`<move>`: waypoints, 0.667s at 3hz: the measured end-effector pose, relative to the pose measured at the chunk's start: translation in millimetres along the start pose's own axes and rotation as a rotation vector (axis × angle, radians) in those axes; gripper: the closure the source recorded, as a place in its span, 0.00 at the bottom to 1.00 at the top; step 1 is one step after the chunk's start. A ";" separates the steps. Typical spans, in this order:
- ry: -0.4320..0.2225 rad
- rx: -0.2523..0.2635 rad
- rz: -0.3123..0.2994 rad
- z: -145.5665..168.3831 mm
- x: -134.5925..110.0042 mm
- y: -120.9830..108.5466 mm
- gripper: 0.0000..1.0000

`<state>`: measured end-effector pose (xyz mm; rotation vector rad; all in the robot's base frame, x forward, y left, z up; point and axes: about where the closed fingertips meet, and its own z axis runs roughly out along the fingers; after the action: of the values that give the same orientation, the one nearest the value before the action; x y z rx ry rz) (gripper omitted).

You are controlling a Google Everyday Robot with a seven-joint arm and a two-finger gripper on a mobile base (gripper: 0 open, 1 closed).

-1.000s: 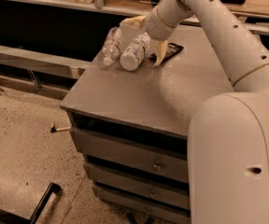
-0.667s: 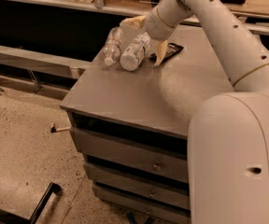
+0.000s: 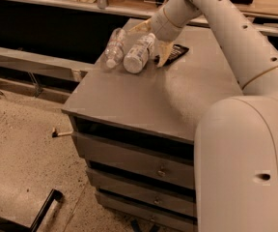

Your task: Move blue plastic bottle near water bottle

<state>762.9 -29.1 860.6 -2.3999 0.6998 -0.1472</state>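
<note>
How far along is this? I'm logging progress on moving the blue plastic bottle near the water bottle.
Looks done: the blue plastic bottle lies on the cabinet top close beside the water bottle, both on their sides. In hand: the gripper is at the blue plastic bottle's far end. Left: probably only to release, if gripped, and back the arm away.

On the cabinet (image 3: pixel 144 98), I see the water bottle (image 3: pixel 113 48) nearest its far left corner, the blue plastic bottle (image 3: pixel 138 54) just beside it toward the cabinet's middle, my gripper (image 3: pixel 148 43) at that bottle, and a flat object (image 3: pixel 176 53) farther along toward the cabinet's right.
</note>
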 end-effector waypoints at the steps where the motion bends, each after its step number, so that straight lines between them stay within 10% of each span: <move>1: 0.007 -0.005 -0.005 -4.0 -1.5 -2.3 0.00; 2: 0.126 -0.083 -0.094 -68.3 -26.5 -38.4 0.00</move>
<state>739.2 -26.9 939.8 -2.5213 0.6614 -0.3164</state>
